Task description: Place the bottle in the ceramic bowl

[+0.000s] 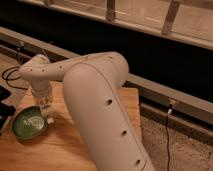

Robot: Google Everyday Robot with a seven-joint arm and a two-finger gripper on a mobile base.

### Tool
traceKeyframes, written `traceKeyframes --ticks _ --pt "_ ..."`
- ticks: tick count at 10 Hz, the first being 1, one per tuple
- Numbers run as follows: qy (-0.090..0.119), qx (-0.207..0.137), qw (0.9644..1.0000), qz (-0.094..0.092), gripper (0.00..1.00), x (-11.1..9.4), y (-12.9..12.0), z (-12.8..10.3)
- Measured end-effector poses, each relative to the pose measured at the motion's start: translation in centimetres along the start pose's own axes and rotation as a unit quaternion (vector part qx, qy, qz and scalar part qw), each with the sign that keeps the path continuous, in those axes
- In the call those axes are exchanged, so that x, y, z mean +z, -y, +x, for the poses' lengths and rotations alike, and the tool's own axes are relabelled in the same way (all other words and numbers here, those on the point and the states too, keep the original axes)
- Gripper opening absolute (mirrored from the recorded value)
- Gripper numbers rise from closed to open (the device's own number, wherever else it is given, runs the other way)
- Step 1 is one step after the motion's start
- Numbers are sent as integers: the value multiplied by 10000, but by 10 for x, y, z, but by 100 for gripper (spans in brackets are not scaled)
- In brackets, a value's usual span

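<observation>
Green ceramic bowl (30, 122) sits on the wooden worktop (70, 145); the gripper (46, 106) hovers at its right rim. Jaws' state and bottle: cannot tell. Centre over the bowl before releasing.

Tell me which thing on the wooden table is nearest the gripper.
The ceramic bowl: round, green, dark-rimmed, it sits on the wooden table with the gripper right above its right-hand rim. No other loose item on the tabletop can be made out.

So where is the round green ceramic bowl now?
The round green ceramic bowl sits at the wooden table's left side in the camera view, with the end effector just above its right rim.
</observation>
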Motion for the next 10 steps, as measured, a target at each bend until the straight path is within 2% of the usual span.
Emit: traceKeyframes --ticks 2,3,4,5,6,9,10 --pt "-265 -492 9984 50 0 4 -47 2" --pt "-475 -752 9960 122 0 7 -67 5" --pt "-752 -1020 9918 159 0 14 -86 7" --pt "-893 -1137 9893 179 0 18 -94 9" --pt "-1050 -1275 9861 202 4 21 -102 10" --pt "-1061 -1265 9860 213 31 21 -99 10" --pt "-1061 -1273 9859 212 43 21 -101 10"
